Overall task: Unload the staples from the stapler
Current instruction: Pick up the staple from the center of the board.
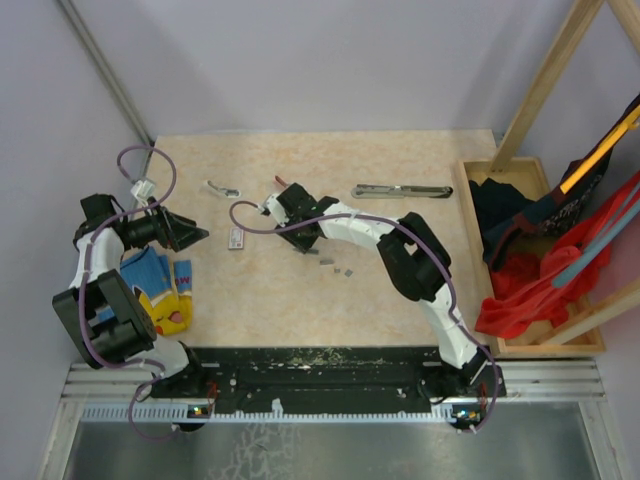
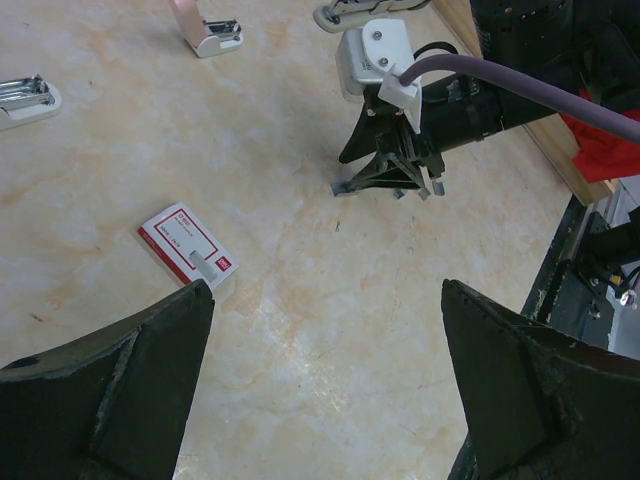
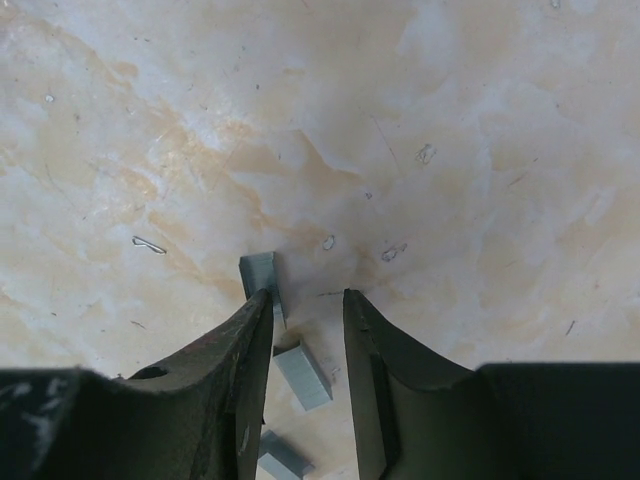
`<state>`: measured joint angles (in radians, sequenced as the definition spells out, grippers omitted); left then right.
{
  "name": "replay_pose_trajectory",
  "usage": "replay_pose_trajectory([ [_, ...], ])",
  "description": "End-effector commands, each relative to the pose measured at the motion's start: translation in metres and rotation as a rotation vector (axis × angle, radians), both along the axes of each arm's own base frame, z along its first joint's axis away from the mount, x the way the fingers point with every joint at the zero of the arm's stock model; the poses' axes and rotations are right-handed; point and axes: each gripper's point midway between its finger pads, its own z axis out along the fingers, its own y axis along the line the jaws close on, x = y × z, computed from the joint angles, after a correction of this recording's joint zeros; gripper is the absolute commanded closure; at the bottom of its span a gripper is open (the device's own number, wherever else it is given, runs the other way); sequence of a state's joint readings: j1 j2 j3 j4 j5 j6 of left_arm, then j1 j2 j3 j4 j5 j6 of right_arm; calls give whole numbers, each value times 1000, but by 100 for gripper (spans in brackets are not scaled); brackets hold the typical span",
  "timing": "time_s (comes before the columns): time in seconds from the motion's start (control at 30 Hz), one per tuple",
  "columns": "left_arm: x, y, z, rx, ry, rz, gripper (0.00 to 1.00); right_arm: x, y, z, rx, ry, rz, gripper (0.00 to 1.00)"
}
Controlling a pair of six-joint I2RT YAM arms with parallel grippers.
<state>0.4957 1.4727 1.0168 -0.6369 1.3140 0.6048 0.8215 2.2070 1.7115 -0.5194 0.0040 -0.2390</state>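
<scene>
Straddling short grey staples (image 3: 302, 375), right gripper (image 3: 308, 295) slightly apart; left gripper (image 2: 326, 287) spread wide.

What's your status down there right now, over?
Left hand wide open. Right hand low, jaws narrow around a staple strip, not gripped. Stapler lies apart, far side. Nothing in the way.

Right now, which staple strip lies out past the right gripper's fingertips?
The far strip, poking out just beyond one fingertip of the right gripper. The middle strip and near strip lie back inside the gap.
</scene>
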Motion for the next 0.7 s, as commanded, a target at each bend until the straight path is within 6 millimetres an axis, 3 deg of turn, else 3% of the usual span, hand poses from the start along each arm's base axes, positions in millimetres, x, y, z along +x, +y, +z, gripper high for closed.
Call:
replay_pose_trajectory([
  [0.0,-1,1,4,-22,-20,-11,0,6,13,7,46,11,5,66],
  [0.17,-1,1,5,-23,-20,-11,0,3,14,2,45,33,13,69],
  [0.37,-1,1,5,-27,-22,-13,0,1,13,-2,37,46,16,91],
  [0.5,-1,1,5,-29,-20,-13,0,1,12,-4,29,47,12,99],
  [0.67,-1,1,5,-31,-19,-13,0,1,11,-1,32,48,7,100],
])
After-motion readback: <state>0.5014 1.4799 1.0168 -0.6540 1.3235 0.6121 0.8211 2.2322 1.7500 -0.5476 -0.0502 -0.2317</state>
